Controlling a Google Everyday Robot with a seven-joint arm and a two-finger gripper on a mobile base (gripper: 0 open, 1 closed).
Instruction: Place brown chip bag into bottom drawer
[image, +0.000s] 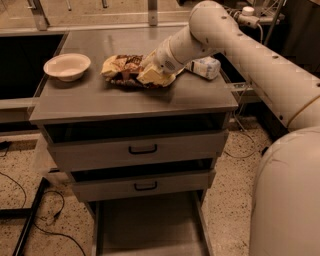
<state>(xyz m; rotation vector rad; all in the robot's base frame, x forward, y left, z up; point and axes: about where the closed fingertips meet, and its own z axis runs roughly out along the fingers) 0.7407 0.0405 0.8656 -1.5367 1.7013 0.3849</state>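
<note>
Sitting right at the brown chip bag (121, 70) on the surface (125, 102) is the claw (151, 75), can't tell if it's clamped. Soft foil might slip loose before the bottom drawer (145, 227).

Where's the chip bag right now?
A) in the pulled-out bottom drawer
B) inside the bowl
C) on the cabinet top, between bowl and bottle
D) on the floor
C: the chip bag lies on the cabinet top, between the bowl and the bottle. The gripper is at the bag's end nearer the bottle, and the pulled-out bottom drawer does not hold the bag.
</note>
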